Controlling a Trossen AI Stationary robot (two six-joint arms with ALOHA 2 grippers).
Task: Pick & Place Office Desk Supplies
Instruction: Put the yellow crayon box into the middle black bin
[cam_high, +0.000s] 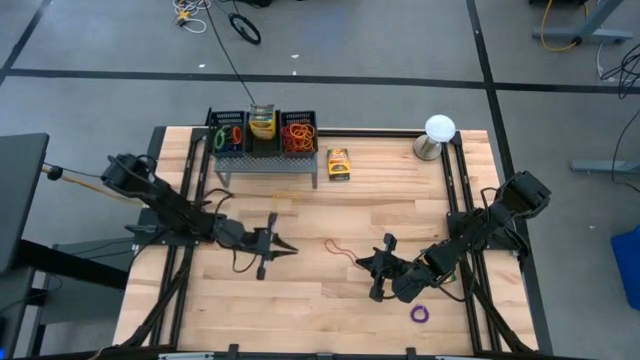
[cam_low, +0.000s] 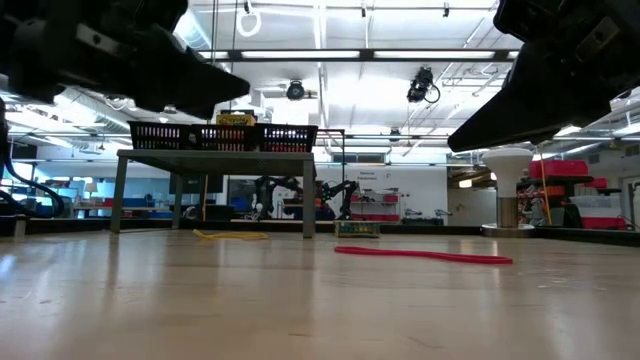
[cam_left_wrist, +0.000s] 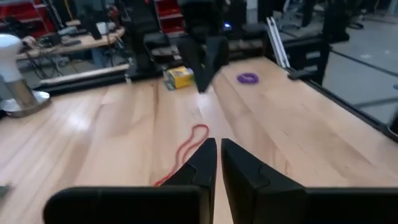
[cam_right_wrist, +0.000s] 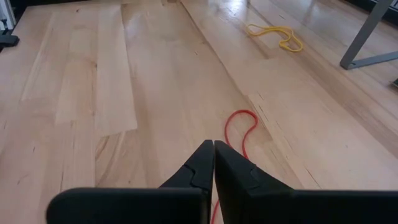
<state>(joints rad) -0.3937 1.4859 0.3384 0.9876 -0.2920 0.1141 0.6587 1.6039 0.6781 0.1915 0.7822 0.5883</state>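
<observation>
A red rubber band (cam_high: 335, 247) lies flat on the wooden table between my two grippers; it also shows as the red band (cam_left_wrist: 191, 142) and the red band (cam_right_wrist: 239, 127). My left gripper (cam_high: 280, 246) hovers left of it, fingers almost together with nothing between them (cam_left_wrist: 217, 155). My right gripper (cam_high: 382, 266) hovers right of it, shut and empty (cam_right_wrist: 214, 155). A yellow band (cam_high: 283, 197) lies near the rack's feet. A purple band (cam_high: 420, 313) lies at the near right. A yellow-and-green crayon box (cam_high: 339, 164) lies flat beside the rack.
A low metal rack (cam_high: 262, 160) at the far middle carries black baskets (cam_high: 262, 133) holding coloured bands and a crayon box. A white ball on a metal base (cam_high: 438, 135) stands at the far right. Bare wood stretches along the near edge.
</observation>
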